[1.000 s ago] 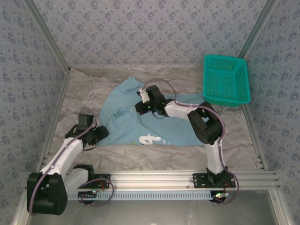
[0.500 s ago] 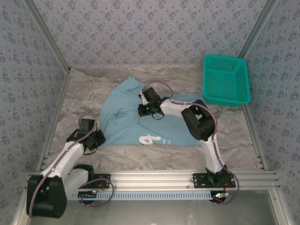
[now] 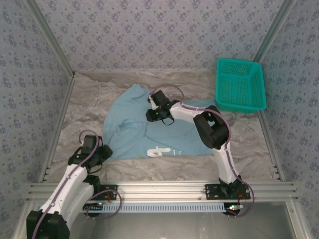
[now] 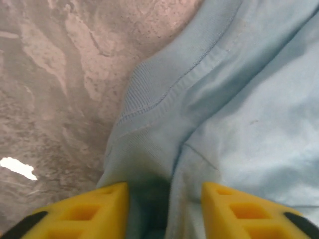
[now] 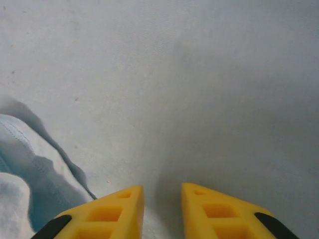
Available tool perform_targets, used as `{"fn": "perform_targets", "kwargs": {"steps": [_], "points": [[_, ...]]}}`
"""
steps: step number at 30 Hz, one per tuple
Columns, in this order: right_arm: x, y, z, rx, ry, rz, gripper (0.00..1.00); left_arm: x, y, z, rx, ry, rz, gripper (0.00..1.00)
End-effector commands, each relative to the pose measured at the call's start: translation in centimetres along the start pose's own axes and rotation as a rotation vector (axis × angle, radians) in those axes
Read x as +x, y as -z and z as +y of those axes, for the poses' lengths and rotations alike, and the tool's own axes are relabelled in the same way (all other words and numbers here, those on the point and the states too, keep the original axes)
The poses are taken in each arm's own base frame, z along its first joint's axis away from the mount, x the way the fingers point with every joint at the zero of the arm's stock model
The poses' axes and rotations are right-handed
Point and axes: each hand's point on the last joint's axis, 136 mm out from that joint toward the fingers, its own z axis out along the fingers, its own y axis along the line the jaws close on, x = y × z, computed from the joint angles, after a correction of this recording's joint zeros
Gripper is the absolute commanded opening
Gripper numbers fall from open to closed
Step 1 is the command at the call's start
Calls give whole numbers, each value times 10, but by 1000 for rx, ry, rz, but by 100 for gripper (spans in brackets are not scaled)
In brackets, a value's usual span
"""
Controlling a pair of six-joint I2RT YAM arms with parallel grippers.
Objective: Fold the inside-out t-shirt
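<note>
Top camera looks down from above and behind; both wrist cameras (very close) face the t-shirt (image 3: 129, 134).

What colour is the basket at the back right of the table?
The basket is teal, clearest in the top external view.

Pale blue against marbled grey-brown.
Light blue t-shirt (image 3: 129, 129) with white lettering, teal mesh basket (image 3: 239, 84), marbled table (image 3: 89, 99), blue-grey flowered walls (image 3: 149, 35).

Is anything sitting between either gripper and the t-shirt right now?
Nothing visible. The left gripper sits at the near-left edge of the t-shirt, cloth between its open jaws; the right gripper is over its middle. The teal basket stands apart, far right.
</note>
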Motion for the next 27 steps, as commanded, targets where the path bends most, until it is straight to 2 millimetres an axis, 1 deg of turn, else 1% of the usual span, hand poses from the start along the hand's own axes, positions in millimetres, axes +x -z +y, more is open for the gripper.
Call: {"fn": "perform_targets", "kwargs": {"steps": [1,3,5,8,9,11,12,13,15,16,17,19,24,27], "points": [[-16,32,8,-18,68,-42,32,-33,16,-8,-39,-57,-109,56],[-17,50,12,-29,90,-65,34,-55,23,-19,-44,-100,-171,63],[-10,65,10,-24,100,-72,35,-72,26,-32,-39,-128,-207,66],[5,86,3,-7,93,-64,36,-93,21,-60,3,-191,-216,69],[11,91,0,3,88,-59,36,-97,18,-73,34,-221,-203,69],[21,101,-7,25,86,-53,36,-101,7,-93,74,-263,-154,68],[24,106,-11,37,83,-53,37,-101,0,-103,95,-273,-119,66],[27,108,-15,46,78,-53,37,-99,-6,-111,117,-278,-83,63],[32,113,-21,57,71,-54,36,-94,-19,-128,166,-281,-16,53],[39,112,-24,62,67,-42,36,-92,-24,-135,182,-283,6,50],[40,112,-26,61,64,-41,36,-90,-29,-140,188,-284,25,47],[42,112,-27,57,59,-40,37,-88,-38,-145,186,-292,53,43],[42,111,-25,45,62,-40,36,-89,-58,-150,162,-307,92,41],[43,111,-26,46,61,-39,36,-89,-66,-151,152,-309,110,37]]}}
